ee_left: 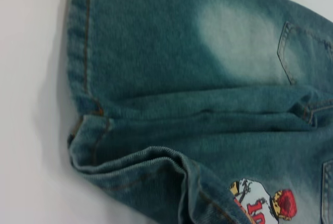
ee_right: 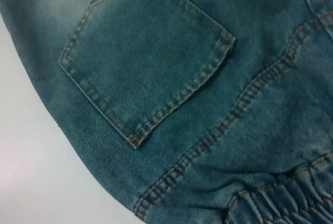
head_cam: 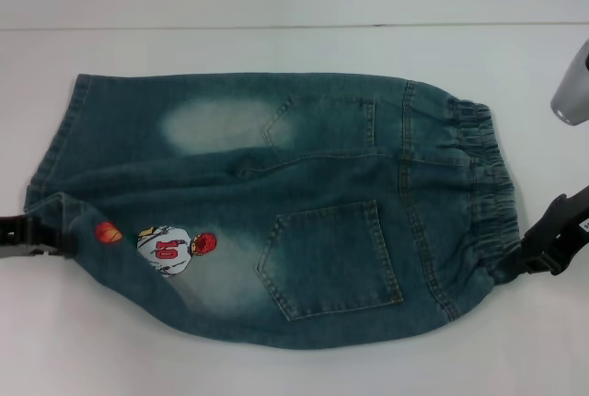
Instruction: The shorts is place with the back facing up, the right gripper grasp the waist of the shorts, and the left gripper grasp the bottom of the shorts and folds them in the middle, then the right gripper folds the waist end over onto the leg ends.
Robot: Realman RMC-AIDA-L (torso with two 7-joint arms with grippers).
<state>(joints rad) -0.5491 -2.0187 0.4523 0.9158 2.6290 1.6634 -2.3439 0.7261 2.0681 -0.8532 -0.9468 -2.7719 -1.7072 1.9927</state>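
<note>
Head view alone shows both pincers, left pincer gripping the shorts and right pincer at the waist, whether closed cannot be told.

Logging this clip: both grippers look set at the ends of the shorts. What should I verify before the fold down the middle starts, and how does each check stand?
1. Shorts back up, both patch pockets showing: ok.
2. Right gripper at the waist: ok.
3. Left gripper at the bottom of the shorts: ok.
4. Jaws closed on cloth at each end: cannot tell for the right gripper.
5. Hem flat: not ok, bunched near the left gripper.
6. White table bare on the near side: ok.
</note>
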